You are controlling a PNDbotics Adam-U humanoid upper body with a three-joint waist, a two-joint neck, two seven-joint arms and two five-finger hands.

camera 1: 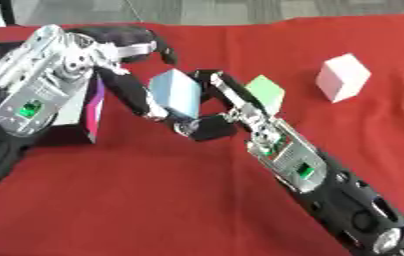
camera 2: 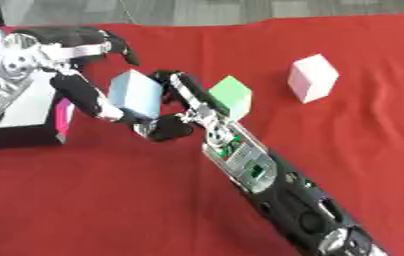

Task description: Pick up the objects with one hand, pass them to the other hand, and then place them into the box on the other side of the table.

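Note:
A light blue cube (camera 1: 175, 92) hangs above the red table between both hands. My left hand (camera 1: 132, 94) comes in from the left; its thumb reaches along the cube's left face and under it, and the dark fingers arch above the top. My right hand (camera 1: 240, 107) rises from the lower right, fingers curled on the cube's right side and thumb tucked below it. A green cube (camera 1: 268, 92) lies on the cloth just behind the right hand. Further right stands a pale pink cube (camera 1: 343, 76).
A black box (camera 1: 93, 114) with a magenta side and a white inside sits at the left edge, partly hidden under my left arm. The red cloth (camera 1: 153, 200) covers the table. My right forearm crosses the lower right.

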